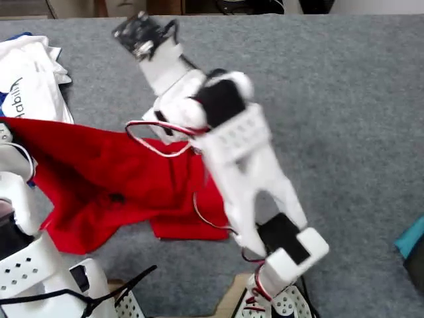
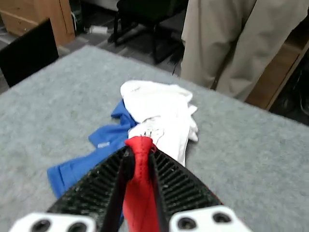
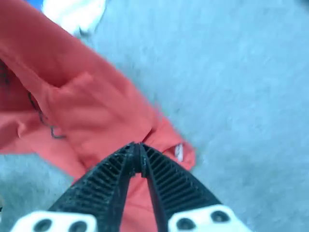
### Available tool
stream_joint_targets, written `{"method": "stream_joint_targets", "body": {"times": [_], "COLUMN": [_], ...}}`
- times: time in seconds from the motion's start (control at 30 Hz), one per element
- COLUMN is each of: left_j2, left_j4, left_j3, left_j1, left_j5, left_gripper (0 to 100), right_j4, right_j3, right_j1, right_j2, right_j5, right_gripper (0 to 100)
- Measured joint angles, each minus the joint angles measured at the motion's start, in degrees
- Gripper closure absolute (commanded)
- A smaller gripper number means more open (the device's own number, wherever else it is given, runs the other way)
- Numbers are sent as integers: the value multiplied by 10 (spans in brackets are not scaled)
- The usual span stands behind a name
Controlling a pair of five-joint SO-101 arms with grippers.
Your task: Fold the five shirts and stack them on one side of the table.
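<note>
A red shirt (image 1: 112, 179) lies crumpled and partly spread on the grey table at the left-middle. My left gripper (image 2: 140, 147), at the table's left edge (image 1: 5, 129), is shut on a raised fold of this red shirt (image 2: 139, 193). Beyond it lie bunched white shirts (image 2: 161, 113) on a blue shirt (image 2: 96, 145), seen as a white pile (image 1: 30, 86) at the far left. My right arm (image 1: 232, 139) stretches over the red shirt's right part. Its gripper (image 3: 140, 157) hovers above the red shirt (image 3: 82, 106), shut, with nothing visible between the fingers.
A teal object (image 1: 412, 238) pokes in at the right edge. The grey table (image 1: 331, 99) is bare on its right half. The left arm's base (image 1: 40, 271) stands at the front left corner.
</note>
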Motion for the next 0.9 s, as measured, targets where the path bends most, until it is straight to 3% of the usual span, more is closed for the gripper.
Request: {"method": "stream_joint_targets", "body": {"times": [0.13, 0.4, 0.9], "left_j2": [0, 0, 0], "left_j4": [40, 60, 60], "left_j3": [0, 0, 0], "left_j1": [0, 0, 0], "left_j5": [0, 0, 0], "left_gripper": [981, 981, 981], "right_j4": [-50, -89, -4], "right_j3": [70, 66, -218], "right_j1": [-13, -26, -20], "right_j2": [65, 229, 476], "right_j5": [-28, -74, -97], "right_gripper": [843, 843, 853]}}
